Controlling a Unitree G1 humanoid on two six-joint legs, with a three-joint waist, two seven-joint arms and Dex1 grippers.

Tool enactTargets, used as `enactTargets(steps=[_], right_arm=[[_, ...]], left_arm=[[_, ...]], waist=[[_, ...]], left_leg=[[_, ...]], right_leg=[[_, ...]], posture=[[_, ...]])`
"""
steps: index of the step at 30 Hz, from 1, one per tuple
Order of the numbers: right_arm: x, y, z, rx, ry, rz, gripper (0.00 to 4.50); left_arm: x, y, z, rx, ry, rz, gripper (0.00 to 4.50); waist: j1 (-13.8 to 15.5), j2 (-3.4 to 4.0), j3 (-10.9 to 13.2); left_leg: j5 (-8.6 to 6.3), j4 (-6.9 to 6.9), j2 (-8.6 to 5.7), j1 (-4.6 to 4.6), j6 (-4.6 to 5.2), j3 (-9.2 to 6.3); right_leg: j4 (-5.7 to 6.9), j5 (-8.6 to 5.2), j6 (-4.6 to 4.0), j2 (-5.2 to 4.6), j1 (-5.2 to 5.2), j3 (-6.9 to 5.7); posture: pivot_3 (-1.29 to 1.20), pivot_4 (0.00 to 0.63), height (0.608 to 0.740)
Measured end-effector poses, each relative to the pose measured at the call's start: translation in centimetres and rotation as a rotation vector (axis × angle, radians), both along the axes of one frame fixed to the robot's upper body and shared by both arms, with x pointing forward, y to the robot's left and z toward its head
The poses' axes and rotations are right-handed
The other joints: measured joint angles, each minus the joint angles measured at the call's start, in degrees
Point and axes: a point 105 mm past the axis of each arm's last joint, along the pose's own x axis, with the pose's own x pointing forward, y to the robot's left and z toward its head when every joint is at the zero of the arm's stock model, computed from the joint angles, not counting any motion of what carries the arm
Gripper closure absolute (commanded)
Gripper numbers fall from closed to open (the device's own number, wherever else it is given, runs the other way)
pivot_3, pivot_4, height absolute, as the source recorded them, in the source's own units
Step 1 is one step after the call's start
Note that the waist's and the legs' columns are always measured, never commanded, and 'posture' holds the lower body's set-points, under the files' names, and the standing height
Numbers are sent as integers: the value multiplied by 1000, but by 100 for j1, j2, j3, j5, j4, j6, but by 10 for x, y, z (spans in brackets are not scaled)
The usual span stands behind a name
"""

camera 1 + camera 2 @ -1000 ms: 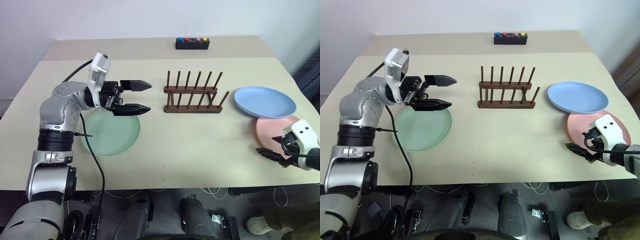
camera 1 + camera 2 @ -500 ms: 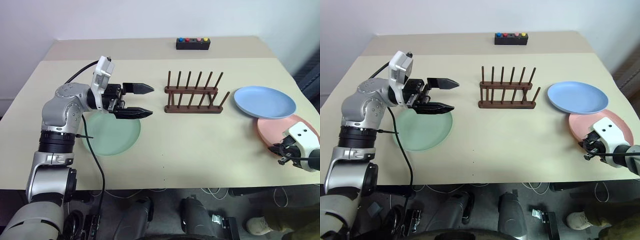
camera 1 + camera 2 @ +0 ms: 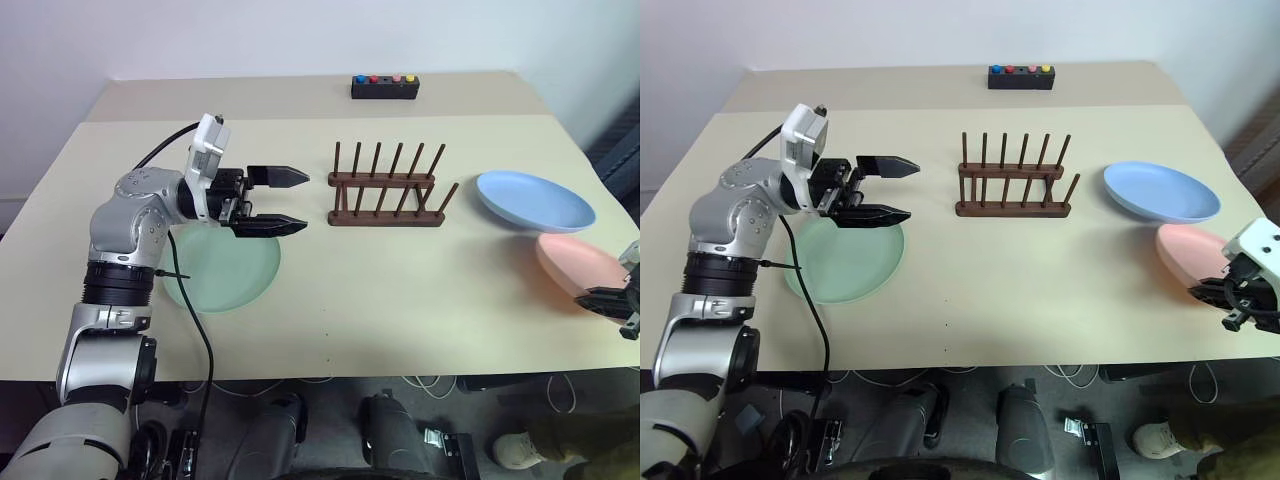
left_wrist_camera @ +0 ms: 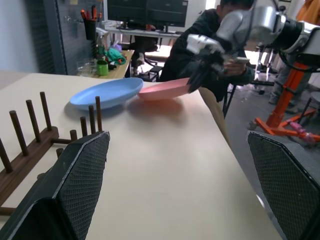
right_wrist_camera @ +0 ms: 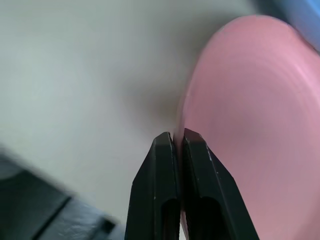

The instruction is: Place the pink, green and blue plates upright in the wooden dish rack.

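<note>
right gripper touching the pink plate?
Touching. In the right wrist view the right gripper has its two black fingers shut on the rim of the pink plate.

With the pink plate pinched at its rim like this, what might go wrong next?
1. The right gripper is shut on the very edge of the pink plate, which hangs tilted; such a thin pinch may slip.
2. The blue plate leans on the pink plate, so lifting further may drag or drop it.
3. The wooden dish rack looks light; an off-line insertion might push it.
</note>
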Motion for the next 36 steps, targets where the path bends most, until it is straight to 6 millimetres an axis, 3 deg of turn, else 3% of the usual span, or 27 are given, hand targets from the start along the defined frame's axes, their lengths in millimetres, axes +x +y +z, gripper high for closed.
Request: enactTargets(steps=[4,6,12,16,17,20,25,31,36], right_arm=[[-17,19,10,67,68,94,4460],[-17,31,26,164,34,130,4460],[-7,74,101,502,-206,310,4460],[10,75,159,750,-482,346,4460],[18,72,166,799,-528,323,4460],[41,69,169,900,-560,263,4460],[74,75,188,1244,-613,282,4460],[115,86,163,1449,-498,224,4460],[136,88,149,1498,-469,184,4460]], left_arm=[[2,1,-2,-2,8,6,0],[2,1,-2,-3,9,7,0],[3,1,-2,-11,8,16,0],[8,0,0,-29,-2,50,0],[10,0,0,-33,-8,59,0],[15,2,1,-38,-13,96,0],[19,-2,5,-55,-22,117,0],[17,0,7,-46,-28,130,0],[14,2,5,-38,-20,144,0]], waist=[[6,-3,1],[-11,-1,1],[-19,-4,3],[-5,-9,4],[-7,-9,4],[12,-8,4],[-40,-3,4],[-32,-1,4],[-27,-1,4]], left_leg=[[-3,3,0,0,5,4],[-4,5,1,0,6,11],[-6,7,9,-3,9,16],[-8,5,10,-8,10,15],[-8,5,9,-9,11,16],[-9,-2,6,-15,12,15],[-8,-2,5,-14,11,21],[-7,1,3,-14,11,23],[-7,1,1,-14,11,23]], right_leg=[[-5,0,1,-1,4,0],[-6,0,1,-4,3,2],[-11,1,0,-7,1,4],[-25,1,-1,-9,1,10],[-25,1,-1,-9,-2,10],[-15,1,-1,-8,-14,11],[-6,4,1,-5,-21,19],[-1,6,4,-4,-24,24],[-1,7,5,-3,-24,24]], posture=[[0,150,740],[0,150,740],[0,150,740],[0,150,740],[0,150,740],[0,150,740],[0,150,740],[0,150,740],[0,150,740]])
